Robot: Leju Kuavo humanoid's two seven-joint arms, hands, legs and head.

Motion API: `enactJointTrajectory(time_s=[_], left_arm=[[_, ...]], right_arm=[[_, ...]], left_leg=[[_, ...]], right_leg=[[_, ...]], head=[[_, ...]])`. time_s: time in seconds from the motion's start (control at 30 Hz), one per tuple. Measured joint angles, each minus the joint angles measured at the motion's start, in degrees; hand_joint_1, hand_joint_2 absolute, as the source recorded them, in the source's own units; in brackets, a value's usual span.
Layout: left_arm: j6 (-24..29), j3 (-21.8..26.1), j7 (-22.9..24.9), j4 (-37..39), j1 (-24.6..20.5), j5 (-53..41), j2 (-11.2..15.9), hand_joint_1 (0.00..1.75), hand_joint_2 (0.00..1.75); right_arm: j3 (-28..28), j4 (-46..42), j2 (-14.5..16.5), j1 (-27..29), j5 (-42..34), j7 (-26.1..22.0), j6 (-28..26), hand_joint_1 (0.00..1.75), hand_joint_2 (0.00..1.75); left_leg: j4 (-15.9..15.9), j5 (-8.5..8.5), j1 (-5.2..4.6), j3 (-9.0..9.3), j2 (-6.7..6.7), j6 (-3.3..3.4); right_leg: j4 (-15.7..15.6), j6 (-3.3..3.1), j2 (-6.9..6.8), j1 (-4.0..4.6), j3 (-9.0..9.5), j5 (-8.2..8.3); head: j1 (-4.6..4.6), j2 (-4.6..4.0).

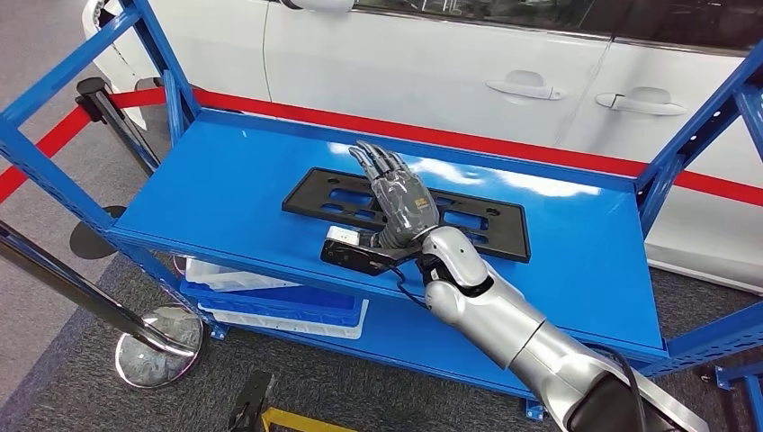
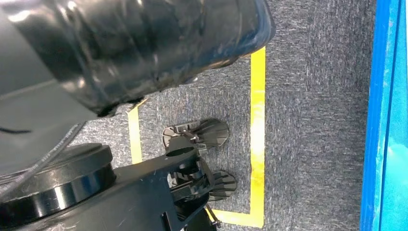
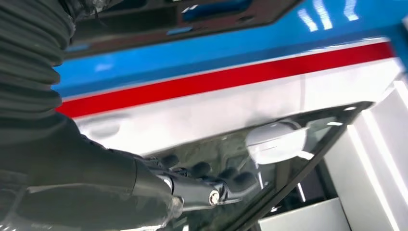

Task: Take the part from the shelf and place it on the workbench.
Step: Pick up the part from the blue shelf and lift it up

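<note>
Grey carpet underfoot, blue steel shelf (image 1: 225, 193) ahead, white car (image 1: 468, 63) parked just behind it with a red barrier belt (image 1: 504, 144) strung between shelf and car. On the shelf's top deck, near the middle: flat black plastic part (image 1: 490, 229) with rectangular cut-outs, lying flat, long side parallel to the shelf's front edge. Over the part's middle: right hand (image 1: 400, 193), palm down, fingers (image 1: 373, 162) stretched straight out and slightly spread, pointing toward the car; holding nothing. Whether the palm actually touches the part or hangs just above it: cannot tell. Silver right forearm (image 1: 504, 319) reaching in across the shelf's front edge, black wrist camera (image 1: 355, 252) just in front of the part. On the shelf's lower deck, under the front-left portion: stacked white trays (image 1: 270, 306). Left of the shelf: black stanchion post (image 1: 112, 112) carrying the belt, plus a chrome stanchion (image 1: 153, 346) with a round base on the carpet. Right wrist view: blurred, with blue deck, red belt and white car body beyond the ribbed cover (image 3: 29, 53). Left wrist view: carpet with yellow floor tape (image 2: 257, 120) beside the shelf's blue edge; state of the left hand's fingers: cannot tell.
</note>
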Motion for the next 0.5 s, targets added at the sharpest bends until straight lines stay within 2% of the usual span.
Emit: enactJointTrajectory(time_s=[0.23,0.5], left_arm=[[0.22,-1.71,0.98,-0.01,-0.33,-0.34,0.03,0.00,0.00],[0.26,-2.52,1.91,-0.01,-0.35,0.74,0.10,0.00,0.00]], right_arm=[[1.79,9.78,1.85,-3.02,6.86,3.38,1.35,0.00,1.75],[1.99,16.90,3.17,-4.55,6.24,3.55,4.57,0.00,1.75]], left_leg=[[-0.24,0.06,0.08,0.15,0.01,-0.08],[-0.31,0.07,0.09,0.20,0.04,-0.09]], right_leg=[[0.01,-0.03,0.02,0.01,-0.02,-0.02],[0.01,-0.03,0.06,0.03,-0.02,-0.02]], head=[[-0.01,0.00],[-0.01,0.00]])
